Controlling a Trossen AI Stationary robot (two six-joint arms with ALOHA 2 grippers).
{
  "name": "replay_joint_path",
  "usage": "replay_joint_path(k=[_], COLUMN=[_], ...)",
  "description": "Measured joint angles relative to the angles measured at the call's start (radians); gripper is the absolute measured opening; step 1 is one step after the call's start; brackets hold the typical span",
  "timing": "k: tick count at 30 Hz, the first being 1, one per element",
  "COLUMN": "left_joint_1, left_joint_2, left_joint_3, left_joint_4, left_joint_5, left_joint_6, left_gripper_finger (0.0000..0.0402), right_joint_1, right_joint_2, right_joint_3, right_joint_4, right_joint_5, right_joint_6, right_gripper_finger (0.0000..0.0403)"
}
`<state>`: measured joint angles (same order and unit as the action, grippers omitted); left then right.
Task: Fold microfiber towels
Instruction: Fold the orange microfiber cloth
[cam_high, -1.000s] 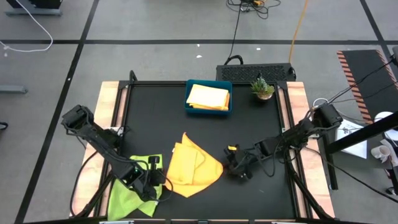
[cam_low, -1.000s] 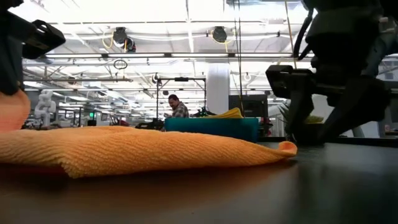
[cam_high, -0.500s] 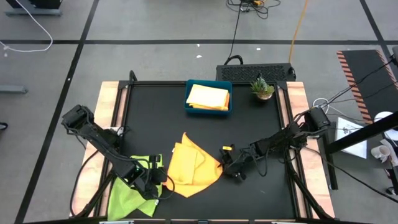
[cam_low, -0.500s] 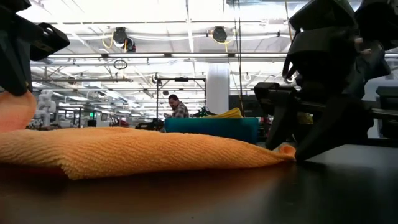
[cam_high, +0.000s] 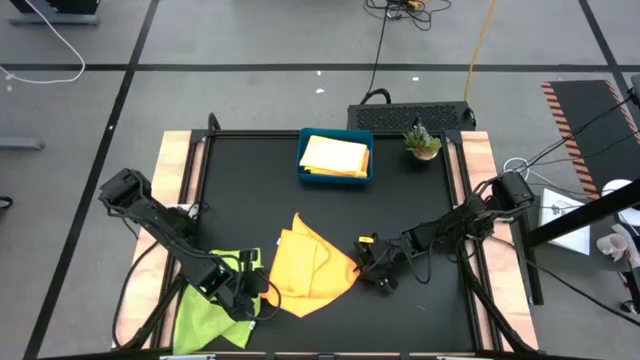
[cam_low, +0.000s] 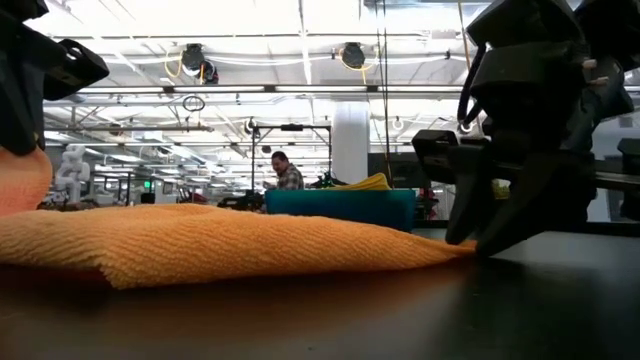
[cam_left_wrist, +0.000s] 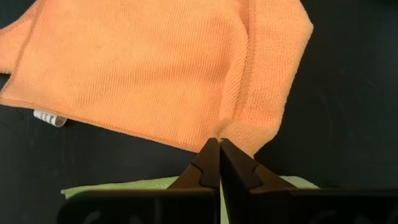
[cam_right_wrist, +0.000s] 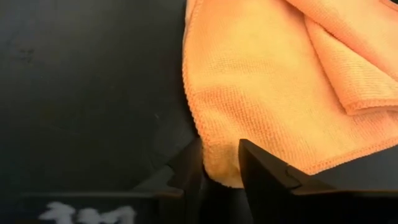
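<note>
An orange microfiber towel (cam_high: 310, 265) lies loosely folded on the black table, near its front edge. My left gripper (cam_high: 258, 290) is shut on the towel's near left edge. Under that gripper a lime green towel (cam_high: 205, 315) lies flat at the table's front left. My right gripper (cam_high: 362, 262) is low at the towel's right corner, its two fingers closed in on that corner. At the back, a blue tray (cam_high: 305, 170) holds a folded yellow towel (cam_high: 335, 155). My left gripper pinches the orange towel's edge (cam_left_wrist: 219, 132) between its two shut fingers, slanting down from the near left. The cloth puckers toward the fingertips, and the rest of the towel lies on the table. My right gripper has the towel's right corner (cam_right_wrist: 219, 163) between its two fingers, slanting down from the table's right. The cloth fills the gap between them. The corner rests on the table (cam_low: 455, 243); one layer or several, I cannot tell.
A small potted plant (cam_high: 422, 140) stands at the far right, beside the tray. Bare black table surface lies between the tray and the orange towel, and to the right of my right gripper. In the low view a person (cam_low: 287, 176) shows far off in the room.
My right gripper has sunk and gone toward the table's left edge, onto the orange towel's right corner. Its fingers have narrowed around that corner. The towel has kept its place.
</note>
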<state>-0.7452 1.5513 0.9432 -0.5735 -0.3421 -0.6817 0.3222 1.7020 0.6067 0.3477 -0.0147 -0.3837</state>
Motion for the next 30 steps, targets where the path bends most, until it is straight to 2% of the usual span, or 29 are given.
replay_joint_path(k=[4,8,16,23,30], left_joint_1=[0.0,0.0,0.0,0.0,0.0], left_joint_2=[0.0,0.0,0.0,0.0,0.0], left_joint_3=[0.0,0.0,0.0,0.0,0.0], left_joint_4=[0.0,-0.001,-0.003,-0.004,-0.007], left_joint_5=[0.0,0.0,0.011,0.011,0.011], left_joint_6=[0.002,0.002,0.003,0.001,-0.01], left_gripper_finger=[0.0,0.0001,0.0,0.0001,0.0], right_joint_1=[0.0,0.0,-0.001,-0.003,-0.003], right_joint_2=[0.0,0.0,-0.001,-0.059,-0.095], right_joint_3=[0.0,-0.001,-0.002,-0.003,-0.004], right_joint_4=[-0.005,-0.006,-0.013,-0.089,-0.15], right_joint_5=[0.003,0.007,0.018,0.049,0.075], right_joint_6=[-0.006,-0.006,-0.039,-0.047,-0.078], right_gripper_finger=[0.0073,0.0067,0.0095,0.0127,0.0128])
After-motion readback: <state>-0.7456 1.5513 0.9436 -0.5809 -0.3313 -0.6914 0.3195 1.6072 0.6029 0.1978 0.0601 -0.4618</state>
